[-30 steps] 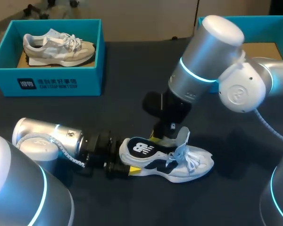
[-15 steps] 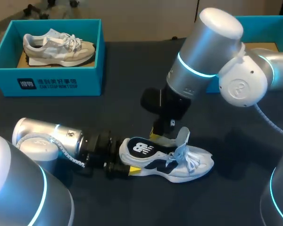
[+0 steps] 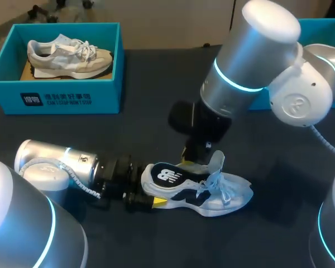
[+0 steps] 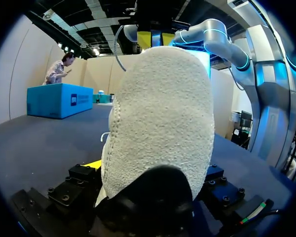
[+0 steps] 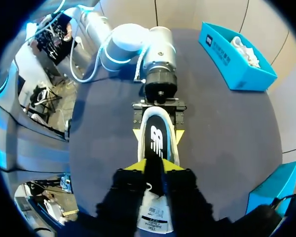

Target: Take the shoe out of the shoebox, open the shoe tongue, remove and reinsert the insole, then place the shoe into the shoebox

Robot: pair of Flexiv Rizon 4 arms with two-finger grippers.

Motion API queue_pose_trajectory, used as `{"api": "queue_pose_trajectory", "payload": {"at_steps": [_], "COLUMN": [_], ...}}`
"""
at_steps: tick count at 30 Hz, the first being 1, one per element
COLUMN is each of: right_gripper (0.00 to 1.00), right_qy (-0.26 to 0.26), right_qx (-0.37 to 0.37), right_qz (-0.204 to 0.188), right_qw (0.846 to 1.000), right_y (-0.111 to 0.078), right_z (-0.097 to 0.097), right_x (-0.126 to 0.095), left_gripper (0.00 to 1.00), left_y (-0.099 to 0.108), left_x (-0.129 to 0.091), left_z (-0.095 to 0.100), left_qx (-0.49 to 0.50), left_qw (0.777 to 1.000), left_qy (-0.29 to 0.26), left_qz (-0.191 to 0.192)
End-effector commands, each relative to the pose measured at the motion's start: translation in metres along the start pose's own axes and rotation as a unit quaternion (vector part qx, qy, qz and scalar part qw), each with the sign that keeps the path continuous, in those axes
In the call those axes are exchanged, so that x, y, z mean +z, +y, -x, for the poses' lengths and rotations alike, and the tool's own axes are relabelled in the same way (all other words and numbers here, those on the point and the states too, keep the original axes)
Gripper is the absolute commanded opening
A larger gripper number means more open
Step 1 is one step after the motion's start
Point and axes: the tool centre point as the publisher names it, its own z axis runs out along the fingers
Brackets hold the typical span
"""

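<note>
A white and navy shoe (image 3: 204, 192) stands on the dark table, its tongue (image 3: 215, 161) pulled up. My left gripper (image 3: 148, 196) lies flat on the table and clamps the heel from both sides. In the left wrist view the heel (image 4: 160, 123) fills the picture, with one yellow fingertip (image 4: 91, 165) beside it. My right gripper (image 3: 194, 161) points down into the shoe's mouth. In the right wrist view its tips (image 5: 157, 168) stand slightly apart over the dark inside of the shoe (image 5: 159, 140), with the tongue's underside (image 5: 153, 217) just behind them.
A teal shoebox (image 3: 61, 97) at the back left holds a pale grey shoe (image 3: 67, 53). A second teal box (image 3: 332, 23) sits at the back right, mostly hidden by my right arm. Bare table lies in front of the shoe.
My right arm's wrist has shifted slightly up and to the right above the shoe. The shoe and my left arm have stayed in place.
</note>
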Motion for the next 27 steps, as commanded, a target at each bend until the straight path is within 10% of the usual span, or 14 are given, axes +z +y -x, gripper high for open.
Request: {"api": "queue_pose_trajectory", "payload": {"at_steps": [1, 27], "right_gripper": [0.41, 0.27], "right_qy": [-0.016, 0.009], "right_qx": [-0.001, 0.007], "right_qz": [-0.011, 0.028], "right_qw": [1.0, 1.0], "right_y": [0.007, 0.013], "right_z": [-0.006, -0.006], "right_x": [0.001, 0.056], "left_gripper": [0.0, 0.0], "left_y": [0.004, 0.004], "left_x": [-0.001, -0.001], "left_z": [-0.001, -0.001], "left_qx": [0.0, 0.0], "left_qw": [1.0, 1.0], "left_qy": [-0.001, -0.001], "left_qz": [0.001, 0.001]}}
